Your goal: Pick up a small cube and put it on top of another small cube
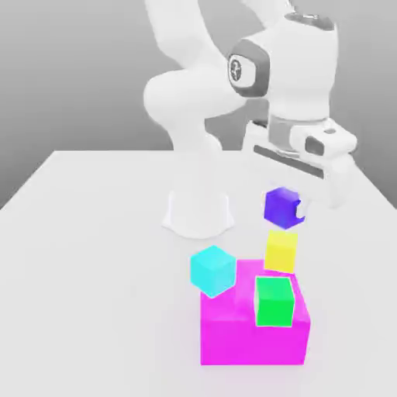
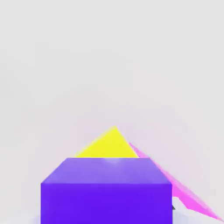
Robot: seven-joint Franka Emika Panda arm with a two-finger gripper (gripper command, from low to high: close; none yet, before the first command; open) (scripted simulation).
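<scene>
the gripper [image 1: 298, 208] hung from the white arm [image 1: 194, 93] on the exterior view's right, its fingers closed on the small purple cube [image 1: 281, 207], which was carried clear of the table [image 1: 85, 201] and sat tilted between the fingertips; in the hand view the purple cube [image 2: 106, 192] lay nearest the camera, with the yellow cube [image 2: 109, 144] beyond it. in the exterior view the purple cube hovered directly above the yellow cube [image 1: 281, 251], the two close but apart. the yellow cube stood on the back edge of the big magenta block [image 1: 233, 333], seen in the hand view as a magenta edge [image 2: 175, 183]. a green cube [image 1: 274, 302] rested on the magenta block, and a cyan cube [image 1: 212, 270] sat at its corner on the exterior view's left. no legible writing or brand marks appeared on any cube
</scene>
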